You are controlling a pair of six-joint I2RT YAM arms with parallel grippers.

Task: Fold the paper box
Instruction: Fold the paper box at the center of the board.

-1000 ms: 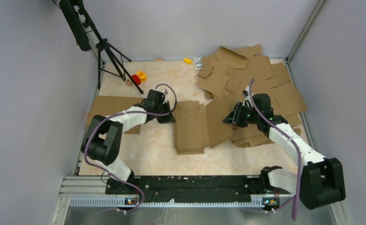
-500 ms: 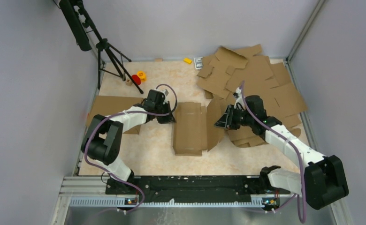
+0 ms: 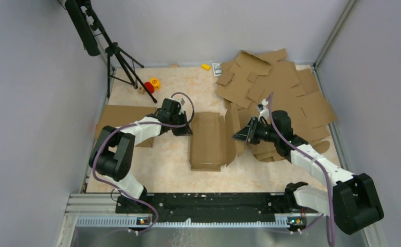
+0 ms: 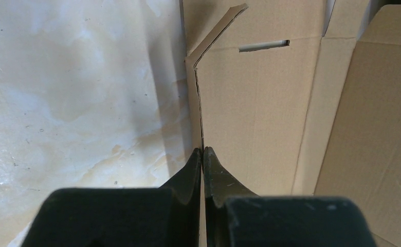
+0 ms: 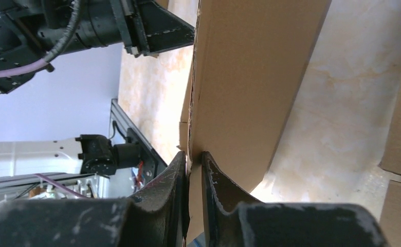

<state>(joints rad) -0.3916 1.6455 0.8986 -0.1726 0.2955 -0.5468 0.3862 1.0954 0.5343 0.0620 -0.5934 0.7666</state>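
Mid-bench, box with both sides upturned. Left end effector pinched together on the left wall's edge; right end effector clamped on the right flap (edge-on from its wrist). Behind: cardboard pile, plus a printed card, too small to read.

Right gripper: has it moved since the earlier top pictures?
Yes. The right gripper went left, away from the cardboard pile, toward the paper box.

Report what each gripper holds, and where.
Right gripper: the paper box, by its right flap's edge. Left gripper: shut at its left wall, hold unclear.
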